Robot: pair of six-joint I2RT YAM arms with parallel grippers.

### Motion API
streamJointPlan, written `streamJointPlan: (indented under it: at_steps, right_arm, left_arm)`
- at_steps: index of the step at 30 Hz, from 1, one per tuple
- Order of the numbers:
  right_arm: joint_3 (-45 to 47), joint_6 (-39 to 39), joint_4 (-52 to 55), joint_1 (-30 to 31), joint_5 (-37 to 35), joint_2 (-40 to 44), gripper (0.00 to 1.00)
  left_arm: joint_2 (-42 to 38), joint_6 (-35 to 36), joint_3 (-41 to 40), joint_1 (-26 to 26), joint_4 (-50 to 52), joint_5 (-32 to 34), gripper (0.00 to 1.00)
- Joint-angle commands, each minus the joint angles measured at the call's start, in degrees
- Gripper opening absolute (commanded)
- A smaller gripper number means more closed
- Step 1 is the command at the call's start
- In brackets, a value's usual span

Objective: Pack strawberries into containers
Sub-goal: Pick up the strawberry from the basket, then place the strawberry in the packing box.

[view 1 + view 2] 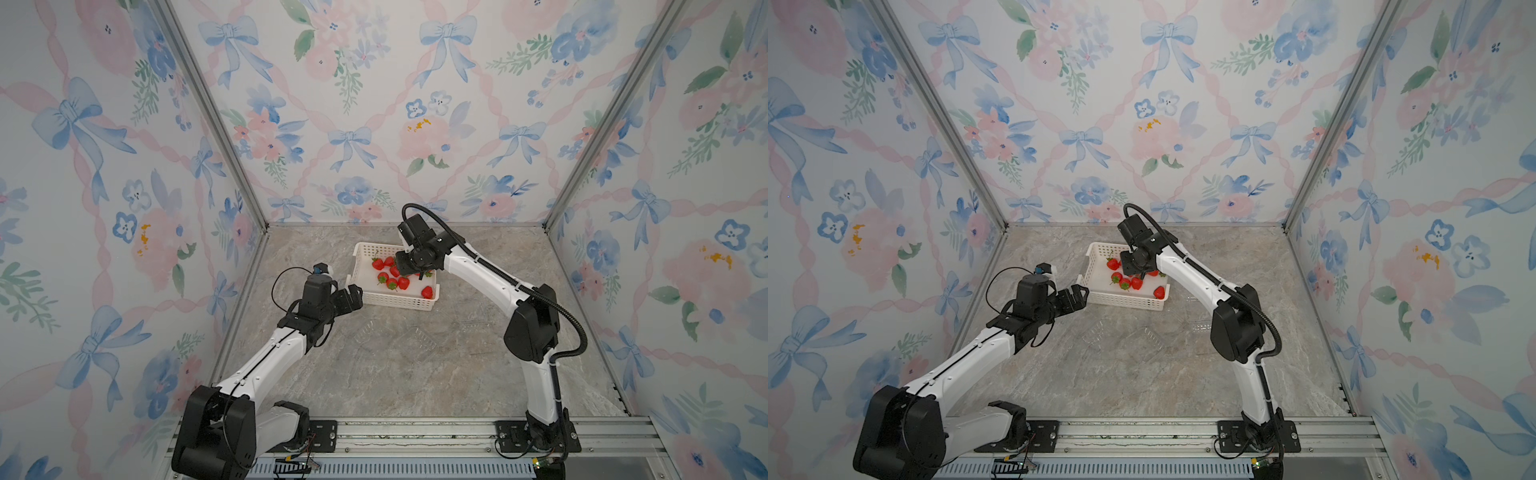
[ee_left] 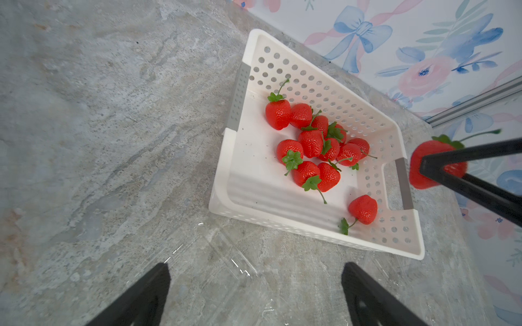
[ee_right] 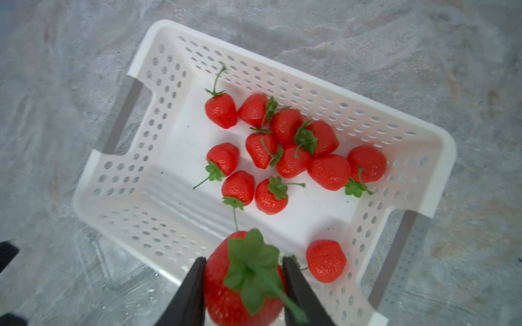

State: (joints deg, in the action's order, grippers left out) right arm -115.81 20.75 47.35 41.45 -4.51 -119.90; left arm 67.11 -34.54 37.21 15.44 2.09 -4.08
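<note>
**First berry lifted, packing barely begun**

The right gripper [image 3: 244,261] is hanging over the white basket [image 1: 390,302] near the centre of both top views. Its jaws are partly closed and pinching one strawberry [image 3: 223,299] by its sides, cap upward. About a dozen other strawberries [image 1: 390,282] are lying in the basket, most of them clustered and one alone by the near wall. The clear containers [image 1: 1100,333] are sitting on the table [image 1: 415,374] just below the basket in the frame, and no red is showing in them, so they look empty. The left gripper [image 1: 352,296] is hovering beside the basket's left end, jaws spread wide and holding nothing. By my reading, nearly everything is left to do: this berry is not yet placed and the rest are waiting.
</note>
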Motion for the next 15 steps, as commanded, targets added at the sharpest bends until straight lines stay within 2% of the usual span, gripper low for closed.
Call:
streamJointPlan:
  at_steps: [1,8,15]
  right_arm:
    - [2.59,-0.42,2.04,3.55,2.45,2.31,0.24]
    - [8.77,1.73,-0.36,11.62,2.97,4.75,0.25]
    - [14.03,5.05,-3.46,15.97,3.57,4.5,0.25]
  left_arm:
    - [-0.9,0.54,-1.51,-0.09,2.15,-0.33,0.98]
    - [-1.71,0.05,-4.83,-0.29,2.36,-1.85,0.98]
    - [-4.61,0.17,-9.03,-1.32,2.48,-2.38,0.98]
